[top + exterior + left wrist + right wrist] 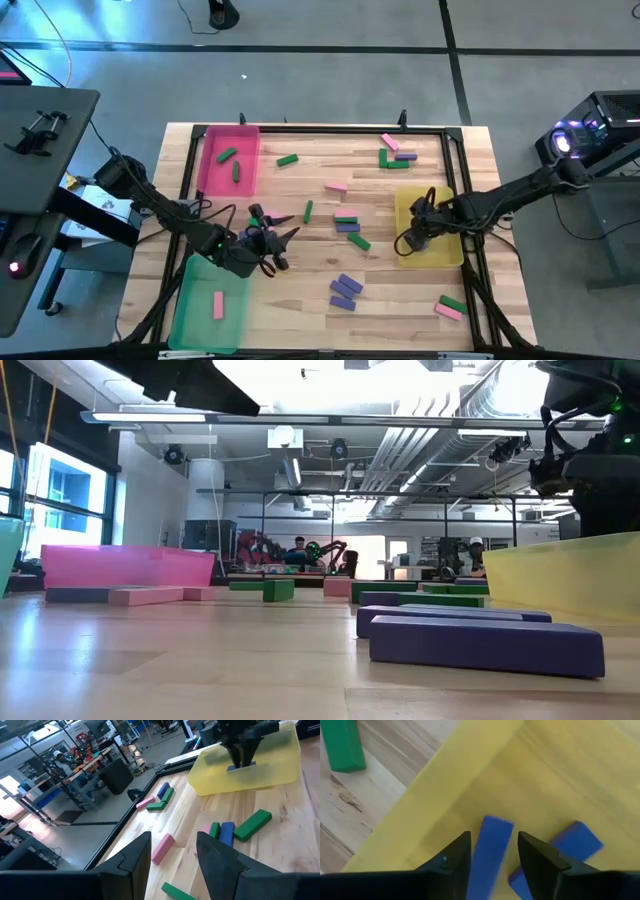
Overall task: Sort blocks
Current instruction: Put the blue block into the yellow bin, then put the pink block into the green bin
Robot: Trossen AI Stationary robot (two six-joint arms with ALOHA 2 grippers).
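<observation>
Right gripper [492, 857] hangs over the yellow tray [440, 785], jaws opening around a purple block [490, 855] pointing straight down, lower end hidden; left gripper [172, 852] open, empty

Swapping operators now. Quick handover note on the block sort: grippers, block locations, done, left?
Left gripper: open, empty, hovering over the wooden table between the pink tray and green tray.
Right gripper: over the yellow tray, a purple block between its fingers; a second purple block lies beside it.
Done: two green blocks in the pink tray, one pink block in the green tray.
Left: pink, green and purple blocks scattered mid-table, including a group of three purple blocks.
</observation>
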